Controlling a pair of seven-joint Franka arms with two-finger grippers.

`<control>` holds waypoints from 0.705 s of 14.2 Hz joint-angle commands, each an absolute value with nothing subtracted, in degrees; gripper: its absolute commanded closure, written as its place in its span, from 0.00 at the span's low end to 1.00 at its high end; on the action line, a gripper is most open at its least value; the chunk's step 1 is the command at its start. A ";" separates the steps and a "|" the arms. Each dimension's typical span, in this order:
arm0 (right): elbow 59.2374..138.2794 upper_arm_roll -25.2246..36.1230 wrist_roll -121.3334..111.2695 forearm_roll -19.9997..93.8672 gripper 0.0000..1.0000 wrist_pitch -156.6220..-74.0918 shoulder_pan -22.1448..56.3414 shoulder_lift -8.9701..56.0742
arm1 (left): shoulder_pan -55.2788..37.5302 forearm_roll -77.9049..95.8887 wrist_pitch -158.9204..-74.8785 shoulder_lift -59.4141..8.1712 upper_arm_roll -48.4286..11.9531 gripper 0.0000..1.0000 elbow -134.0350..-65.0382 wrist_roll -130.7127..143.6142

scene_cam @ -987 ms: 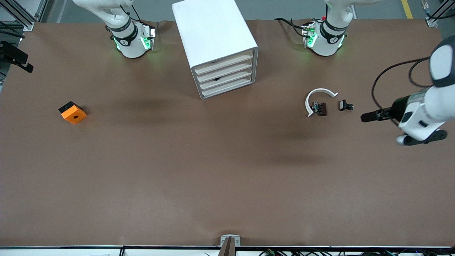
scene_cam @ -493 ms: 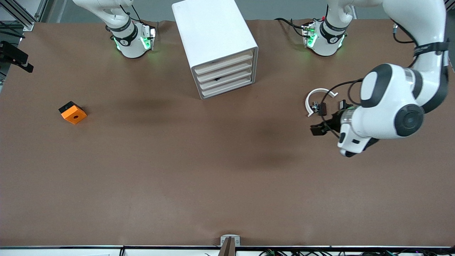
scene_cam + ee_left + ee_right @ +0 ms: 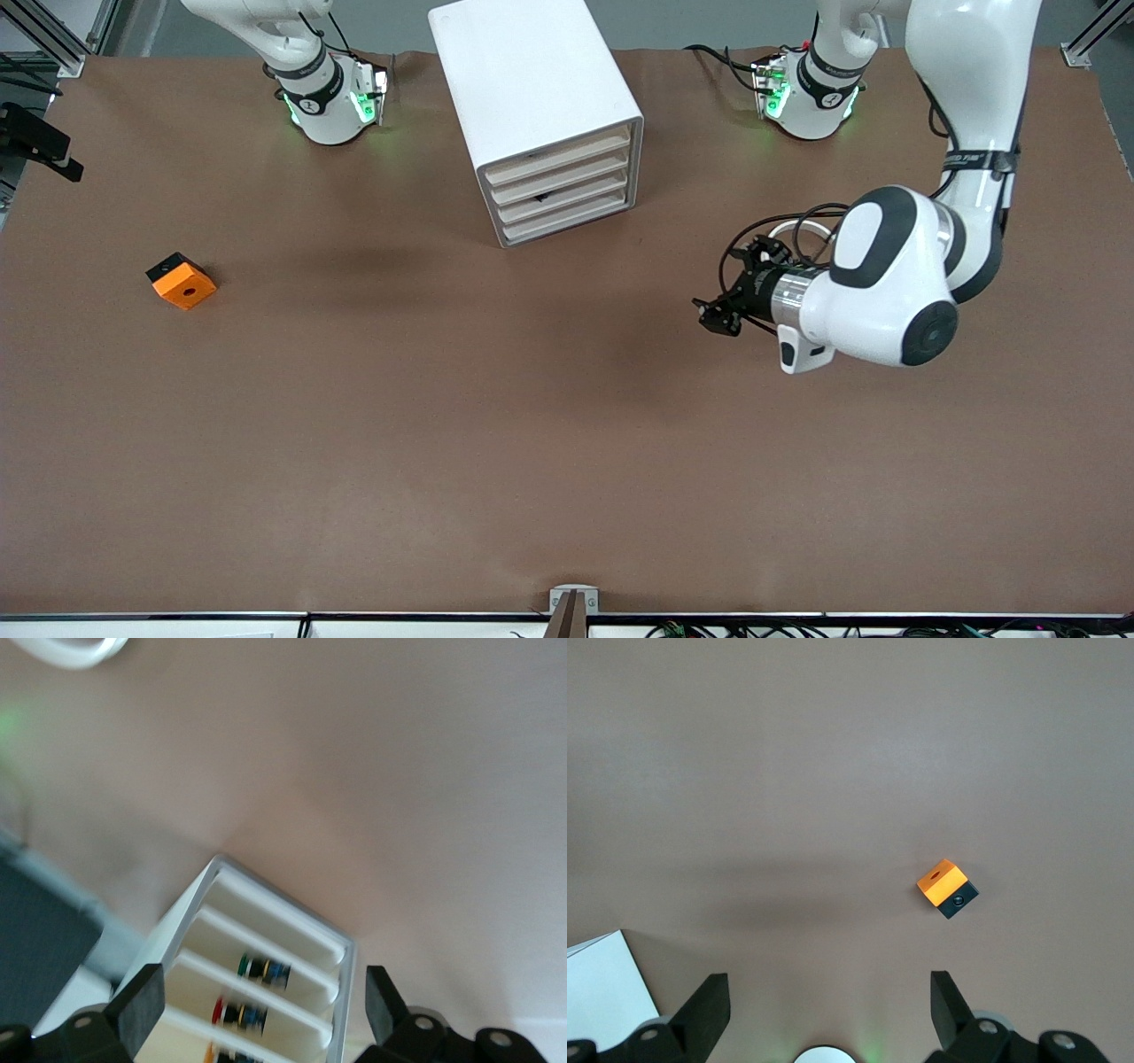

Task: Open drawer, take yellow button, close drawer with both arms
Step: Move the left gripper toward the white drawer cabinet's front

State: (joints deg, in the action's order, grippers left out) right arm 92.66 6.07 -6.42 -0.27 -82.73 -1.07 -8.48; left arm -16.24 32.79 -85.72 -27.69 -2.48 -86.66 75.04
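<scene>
The drawer [image 3: 558, 180] sits shut in the cabinet [image 3: 534, 106], coloured buttons visible in the slots, as the left gripper [image 3: 718, 317] hovers spread and empty over bare table near it, needing to line up on the front strip; right gripper [image 3: 824, 1014] waits, spread wide

You see two glossy white arms with black joints. The left arm [image 3: 895, 283] has rounded white shells, a black oval panel on its upper casing and a round black cap on the joint. A silver ring sits at its wrist, and black cables loop beside it. A thin black band with small white lettering wraps its upper link. The left pincer [image 3: 718, 316] is black with blocky fingers [image 3: 140, 1008]. The right pincer's fingers [image 3: 707, 1003] are black too, with small silver screws on the mounts. Both bases glow green under a black collar, and the right arm's base [image 3: 323, 97] carries a small white mark.
</scene>
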 commanded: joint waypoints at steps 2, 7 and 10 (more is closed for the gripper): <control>93.96 5.62 -6.33 0.62 0.00 -83.50 -1.67 -9.84 | -17.14 38.57 -76.66 -34.78 -2.64 0.00 -82.10 91.26; 94.57 5.62 -6.33 0.62 0.00 -84.11 -1.67 -10.11 | -17.22 47.27 -66.47 -41.73 -2.64 0.00 -80.94 118.51; 94.57 5.62 -6.33 0.62 0.00 -84.11 -1.67 -10.11 | -18.28 50.96 -60.57 -45.96 -2.90 0.00 -81.12 130.23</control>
